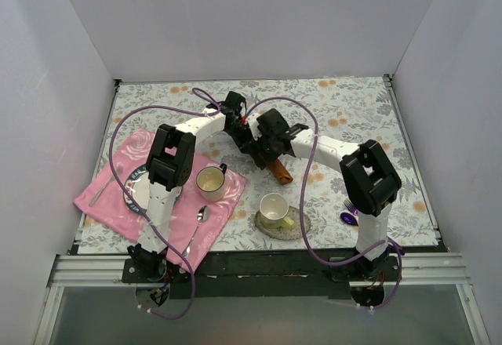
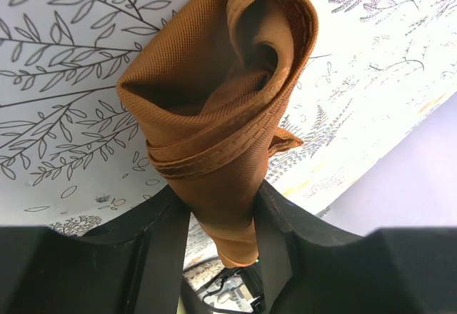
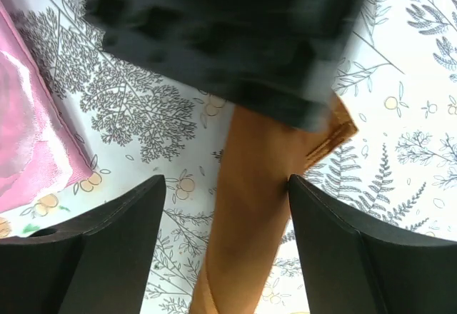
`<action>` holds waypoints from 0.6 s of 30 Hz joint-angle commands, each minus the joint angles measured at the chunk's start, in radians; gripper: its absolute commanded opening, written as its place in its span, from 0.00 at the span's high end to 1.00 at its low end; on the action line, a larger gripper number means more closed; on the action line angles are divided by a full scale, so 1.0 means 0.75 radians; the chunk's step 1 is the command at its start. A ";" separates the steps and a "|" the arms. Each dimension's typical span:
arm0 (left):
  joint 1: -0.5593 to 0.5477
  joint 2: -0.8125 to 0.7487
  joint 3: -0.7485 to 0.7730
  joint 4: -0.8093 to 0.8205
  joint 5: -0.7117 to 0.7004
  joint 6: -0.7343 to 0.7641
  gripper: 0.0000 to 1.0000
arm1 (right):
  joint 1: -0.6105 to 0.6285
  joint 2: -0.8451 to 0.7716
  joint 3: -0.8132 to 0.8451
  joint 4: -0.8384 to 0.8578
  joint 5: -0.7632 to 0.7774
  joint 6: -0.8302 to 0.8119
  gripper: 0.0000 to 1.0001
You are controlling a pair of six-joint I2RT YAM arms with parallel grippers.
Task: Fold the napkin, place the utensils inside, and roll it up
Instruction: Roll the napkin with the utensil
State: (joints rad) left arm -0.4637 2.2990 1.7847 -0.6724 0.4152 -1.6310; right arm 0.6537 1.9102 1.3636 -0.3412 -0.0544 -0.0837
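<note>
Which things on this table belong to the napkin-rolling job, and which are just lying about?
Job: napkin, gripped by left claw; purple fork; dark purple spoon.
Lying about: pink cloth; cup on it; saucer with second cup; silver spoon.

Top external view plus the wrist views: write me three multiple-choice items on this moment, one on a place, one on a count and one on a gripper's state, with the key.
1. Where does the silver spoon lie?
A. on the pink cloth
B. inside a cup
C. on the far right of the table

2. How many cups are in view?
A. one
B. two
C. four

3. What state is the left gripper in?
A. open, with nothing between its fingers
B. shut on the napkin
C. shut on a fork

Key:
1 A: pink fabric shows all around the spoon.
2 B: one cup stands on the pink cloth, and the other stands to its right.
3 B: both fingers press against the sides of the rolled cloth.
</note>
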 commanded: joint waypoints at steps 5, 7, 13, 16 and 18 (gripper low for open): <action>0.011 0.019 -0.017 -0.006 -0.008 -0.006 0.63 | 0.147 0.075 -0.024 0.115 0.481 -0.203 0.23; 0.013 0.021 -0.017 -0.003 -0.001 -0.006 0.63 | 0.155 0.089 -0.028 0.136 0.512 -0.214 0.24; 0.017 0.021 -0.015 -0.001 0.015 -0.010 0.63 | 0.157 0.132 -0.037 0.158 0.537 -0.216 0.34; 0.019 0.011 -0.015 0.003 0.019 -0.008 0.55 | 0.157 0.132 -0.014 0.136 0.506 -0.205 0.49; 0.027 0.001 -0.019 0.005 0.027 -0.006 0.44 | 0.155 0.126 -0.004 0.124 0.476 -0.197 0.62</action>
State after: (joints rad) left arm -0.4534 2.3028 1.7824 -0.6518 0.4557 -1.6501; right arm 0.7712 1.9945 1.3445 -0.2432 0.3077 -0.2382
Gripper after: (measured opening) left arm 0.498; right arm 0.459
